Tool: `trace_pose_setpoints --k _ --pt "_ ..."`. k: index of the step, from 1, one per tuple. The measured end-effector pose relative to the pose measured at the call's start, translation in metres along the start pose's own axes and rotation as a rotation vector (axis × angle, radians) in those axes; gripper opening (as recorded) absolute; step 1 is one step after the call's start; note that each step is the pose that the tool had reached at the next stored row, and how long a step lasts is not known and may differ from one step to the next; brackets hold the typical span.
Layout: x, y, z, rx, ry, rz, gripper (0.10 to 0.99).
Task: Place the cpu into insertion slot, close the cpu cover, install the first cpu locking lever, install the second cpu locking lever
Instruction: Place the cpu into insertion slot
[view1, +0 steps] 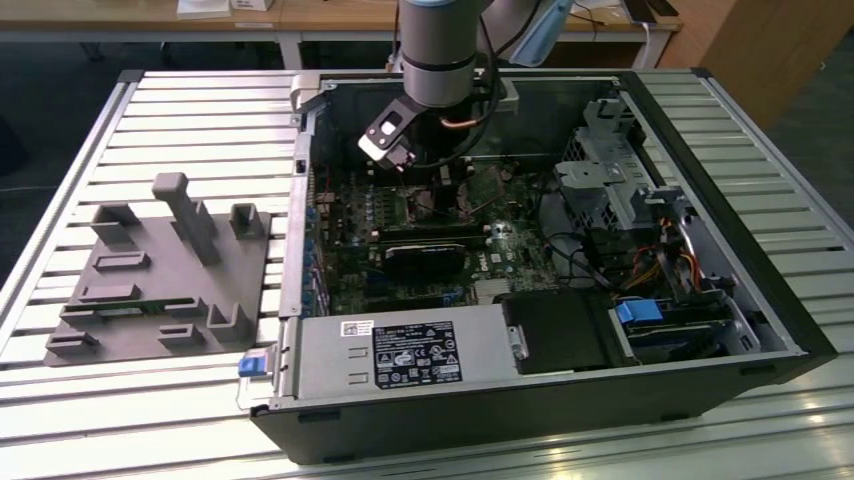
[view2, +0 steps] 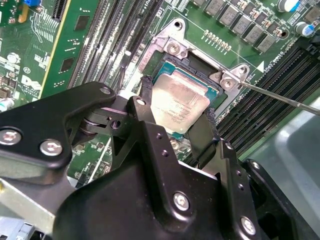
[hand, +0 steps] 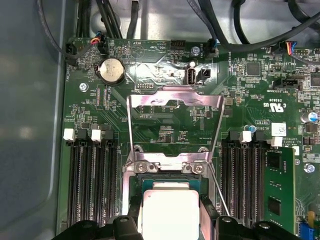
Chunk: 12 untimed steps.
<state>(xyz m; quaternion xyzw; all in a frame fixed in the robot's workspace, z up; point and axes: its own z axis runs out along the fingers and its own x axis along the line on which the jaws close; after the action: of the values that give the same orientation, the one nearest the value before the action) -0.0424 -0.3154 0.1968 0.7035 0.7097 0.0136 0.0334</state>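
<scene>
Here's the arm (view1: 441, 40), reaching down into the open computer case (view1: 781, 300) on the slatted table (view1: 160, 110), at the end of the green board (hand: 165, 135) away from the labelled silver box (view1: 400, 355) along the case's near edge. In the second wrist view the gripper (view2: 178, 97) has its two black fingers (view2: 146, 97) closed on the cpu (view2: 180, 106), one on each opposite edge, silvery top facing up. The chip sits right over the insertion slot (hand: 150, 179), inside its dark rim; whether it's fully seated or a touch above the contacts, I can't tell. In the first wrist view the cpu cover (hand: 175, 96) is swung open, tilted up at an angle over the board beyond the socket, square window showing green underneath. A thin lever rod (view2: 280, 97) angles away from the socket's corner screw. Over by the table's other edge, well apart, sits a grey fixture tray (view1: 160, 280).
</scene>
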Motion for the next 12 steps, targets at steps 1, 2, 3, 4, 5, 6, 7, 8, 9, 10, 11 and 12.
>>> trace_pose_setpoints --k 1,2,3,4,5,6,7,8,9,10,11,12 --pt "0.0001 0.0 0.0003 0.0 -0.0001 0.0 0.537" --pt "0.0003 -0.0001 0.0007 0.0 -0.0001 0.0 0.537" --pt "0.0004 -0.0001 0.0011 0.0 -0.0002 0.0 0.537" --pt "0.0005 -0.0001 0.0016 0.0 -0.0002 0.0 0.537" --pt "0.0007 -0.0002 0.0021 0.0 -0.0003 0.0 0.537" --pt "0.0008 -0.0002 0.0024 0.0 -0.0003 0.0 0.537" --pt "0.0008 -0.0002 0.0024 0.0 -0.0005 0.0 0.537" --pt "0.0008 -0.0002 0.0024 0.0 -0.0005 0.0 0.537" --pt "0.0008 -0.0002 0.0024 0.0 -0.0005 0.0 0.537" --pt "0.0008 -0.0002 0.0025 0.0 -0.0003 0.0 0.537" --pt "0.0008 -0.0002 0.0025 0.0 -0.0003 0.0 0.537" --pt "0.0008 -0.0002 0.0025 0.0 -0.0003 0.0 0.537"
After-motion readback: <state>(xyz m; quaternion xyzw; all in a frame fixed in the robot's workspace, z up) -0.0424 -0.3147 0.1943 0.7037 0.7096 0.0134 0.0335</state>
